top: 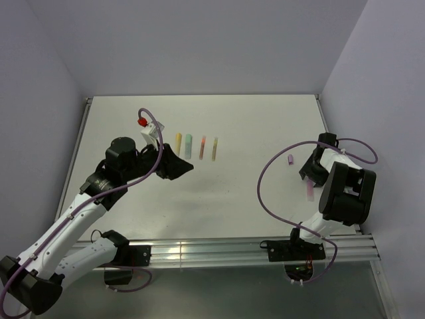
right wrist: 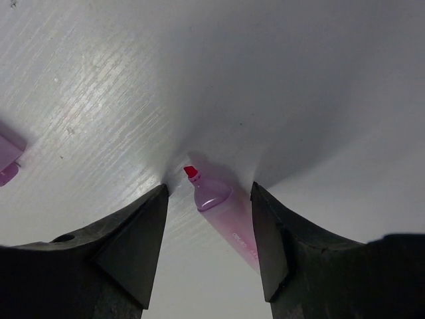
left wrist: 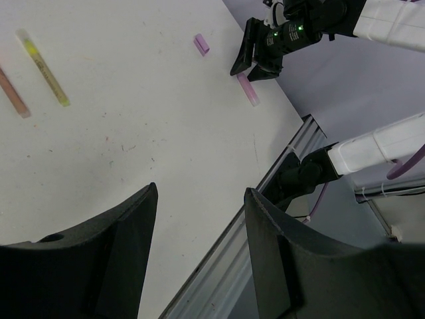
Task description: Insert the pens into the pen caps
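Four slim pens lie in a row at mid-table: yellow-orange (top: 178, 141), mint-teal (top: 188, 144), orange-red (top: 202, 147) and yellow (top: 214, 149). My left gripper (top: 178, 166) hovers just in front of them, open and empty (left wrist: 199, 199). A purple pen cap (top: 291, 160) lies to the right. A pink-purple uncapped pen (top: 310, 191) with a red tip lies near it. My right gripper (top: 309, 173) is open and lowered to the table, with this pen (right wrist: 219, 199) between its fingers (right wrist: 209, 187). The cap shows at the left edge of the right wrist view (right wrist: 8, 156).
The aluminium rail (top: 219, 251) runs along the table's near edge. Walls close in the back and both sides. The left wrist view shows the orange-red pen (left wrist: 13, 93), the yellow pen (left wrist: 46, 70), the purple cap (left wrist: 201, 44) and my right gripper (left wrist: 255, 63).
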Robot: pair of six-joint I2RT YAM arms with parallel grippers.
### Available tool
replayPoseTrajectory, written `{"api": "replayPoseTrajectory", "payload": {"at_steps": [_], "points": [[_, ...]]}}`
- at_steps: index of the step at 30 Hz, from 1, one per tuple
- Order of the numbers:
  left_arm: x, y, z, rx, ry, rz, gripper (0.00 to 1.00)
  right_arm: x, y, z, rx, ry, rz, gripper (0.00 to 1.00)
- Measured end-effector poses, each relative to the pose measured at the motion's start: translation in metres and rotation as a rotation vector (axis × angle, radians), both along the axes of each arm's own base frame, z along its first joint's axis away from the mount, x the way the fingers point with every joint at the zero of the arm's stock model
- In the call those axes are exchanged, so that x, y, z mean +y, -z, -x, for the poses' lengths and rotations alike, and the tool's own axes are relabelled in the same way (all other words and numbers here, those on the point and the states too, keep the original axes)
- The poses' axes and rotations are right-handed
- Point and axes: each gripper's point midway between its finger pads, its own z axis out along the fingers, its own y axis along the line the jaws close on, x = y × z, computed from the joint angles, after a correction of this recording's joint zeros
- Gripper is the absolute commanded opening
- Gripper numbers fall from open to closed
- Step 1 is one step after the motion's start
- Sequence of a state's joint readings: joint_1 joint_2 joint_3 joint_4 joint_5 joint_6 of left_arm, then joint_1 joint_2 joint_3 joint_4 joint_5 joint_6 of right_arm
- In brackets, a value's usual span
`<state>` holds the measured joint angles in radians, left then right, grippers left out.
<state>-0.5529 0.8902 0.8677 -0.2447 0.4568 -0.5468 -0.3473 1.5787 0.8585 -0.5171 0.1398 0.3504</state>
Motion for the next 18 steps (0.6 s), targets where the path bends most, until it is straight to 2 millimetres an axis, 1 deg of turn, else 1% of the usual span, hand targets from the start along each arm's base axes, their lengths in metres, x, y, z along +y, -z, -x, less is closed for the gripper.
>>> {"api": "replayPoseTrajectory", "payload": {"at_steps": [5,8,11,15,17,18], "points": [[-0.0005,0.0013,-0.0005,0.004,0.001,-0.002,0.60,0.0013,0.0010,-0.0032,-0.013,0.009,-0.010,0.50],[-0.0005,0.0011,-0.0002,0.004,0.002,-0.002,0.60,0.0011,0.0011,-0.0045,-0.019,0.018,-0.010,0.43],[-0.0006,0.0011,-0.0002,0.004,0.003,-0.002,0.60,0.0009,0.0011,-0.0051,-0.022,0.027,-0.011,0.39],[-0.0006,0.0011,-0.0001,0.004,0.003,-0.001,0.60,0.0013,0.0013,-0.0058,-0.025,0.033,-0.014,0.38],[-0.0008,0.0010,0.0004,0.004,0.006,-0.001,0.60,0.0017,0.0014,-0.0059,-0.026,0.036,-0.015,0.33],[-0.0010,0.0010,0.0007,0.005,0.008,0.000,0.60,0.0018,0.0014,-0.0058,-0.026,0.038,-0.015,0.32]]}}
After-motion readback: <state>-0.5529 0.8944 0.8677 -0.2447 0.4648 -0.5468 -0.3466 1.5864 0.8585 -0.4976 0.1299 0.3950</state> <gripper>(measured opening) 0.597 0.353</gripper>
